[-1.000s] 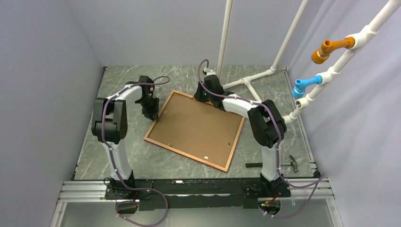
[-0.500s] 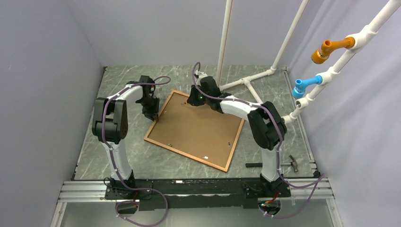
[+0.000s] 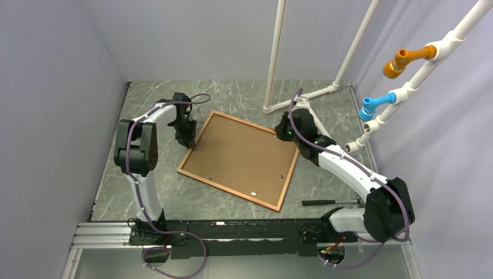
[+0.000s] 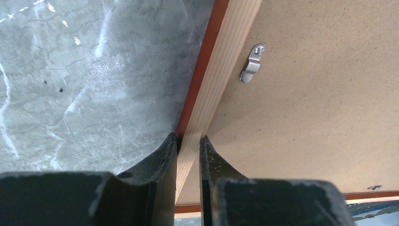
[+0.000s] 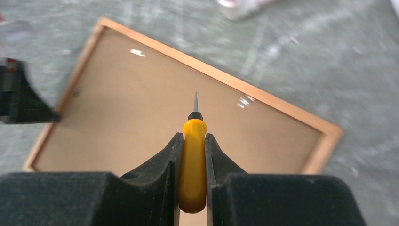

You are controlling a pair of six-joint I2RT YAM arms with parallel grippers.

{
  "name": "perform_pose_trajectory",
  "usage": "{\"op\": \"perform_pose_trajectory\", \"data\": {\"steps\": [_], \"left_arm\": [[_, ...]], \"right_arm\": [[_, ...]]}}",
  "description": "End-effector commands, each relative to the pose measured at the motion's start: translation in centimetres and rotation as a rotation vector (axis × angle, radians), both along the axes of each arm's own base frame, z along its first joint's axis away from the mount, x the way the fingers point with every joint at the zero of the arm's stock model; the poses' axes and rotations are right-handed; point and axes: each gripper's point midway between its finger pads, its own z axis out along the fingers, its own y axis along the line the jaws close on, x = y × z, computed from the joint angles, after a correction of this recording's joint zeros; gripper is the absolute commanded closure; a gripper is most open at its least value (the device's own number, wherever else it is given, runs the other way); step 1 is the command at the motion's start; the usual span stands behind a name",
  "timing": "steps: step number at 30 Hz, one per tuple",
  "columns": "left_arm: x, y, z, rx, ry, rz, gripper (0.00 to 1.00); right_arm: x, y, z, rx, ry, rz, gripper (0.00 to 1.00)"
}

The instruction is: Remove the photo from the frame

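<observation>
Clip-release stage: the frame [image 3: 227, 190] lies face down on the surface [image 3: 232, 96], photo [image 3: 241, 156] inside with its brown back up. Left fingers [image 4: 162, 160] pinch the frame's left rail; right fingers [image 5: 164, 165] grip a yellow-handled screwdriver [image 5: 193, 165] above the board. Next, probably, the tip must reach a metal clip [image 4: 251, 63] and turn it aside.

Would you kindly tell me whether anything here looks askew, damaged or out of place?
Only mildly: the thin reddish-brown wooden frame lies back-up and skewed to the edges of the grey marbled table, its left rail clamped in the left gripper. Nothing looks damaged or spilled.
</observation>
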Motion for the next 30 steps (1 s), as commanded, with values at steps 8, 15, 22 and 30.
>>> {"op": "perform_pose_trajectory", "data": {"steps": [8,15,22,30], "left_arm": [[0.5,0.8,-1.1,0.055,-0.001,0.022,1.00],[0.4,0.8,-1.3,0.055,0.007,0.022,1.00],[0.5,0.9,-1.4,0.064,0.009,0.025,1.00],[0.4,0.9,-1.4,0.061,0.012,0.025,1.00]], "right_arm": [[-0.3,-8.2,-5.5,-0.039,0.151,-0.227,1.00],[1.8,-5.8,-4.5,-0.090,0.120,-0.116,1.00],[3.0,-3.5,-5.3,-0.174,0.153,-0.050,1.00],[3.8,-2.2,-5.8,-0.314,0.175,-0.041,1.00]]}}
